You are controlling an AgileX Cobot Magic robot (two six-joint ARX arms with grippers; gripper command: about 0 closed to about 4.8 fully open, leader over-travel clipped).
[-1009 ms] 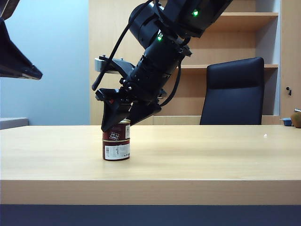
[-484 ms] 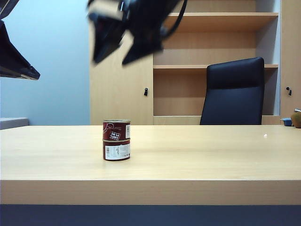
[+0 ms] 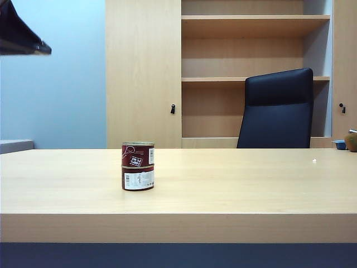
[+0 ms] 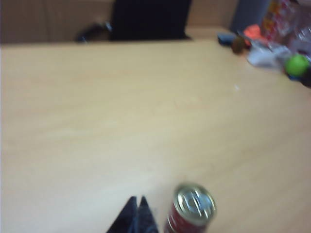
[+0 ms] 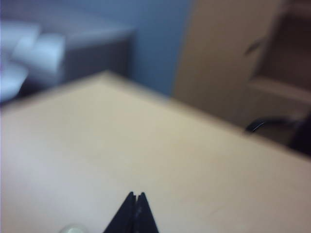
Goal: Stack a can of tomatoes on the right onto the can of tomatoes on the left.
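Shelving and a chair (image 3: 279, 109) back the wooden surface (image 3: 223, 184). Upper can (image 3: 138, 153) sits squarely on lower can (image 3: 138, 178), rims aligned, so the stack appears complete. Left hand (image 4: 137, 213), clenched and empty, hangs above the surface with the stack just beside it at 3 o'clock. Right hand (image 5: 135, 211) is clenched, empty, over bare surface. Wide open room surrounds the stack; all edges lie well apart from it.

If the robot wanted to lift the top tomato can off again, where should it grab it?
Probably by the top can's round side wall, coming down from above with fingers on opposite sides. It stands upright on the lower can, and both grippers, left and right, are shut and clear.
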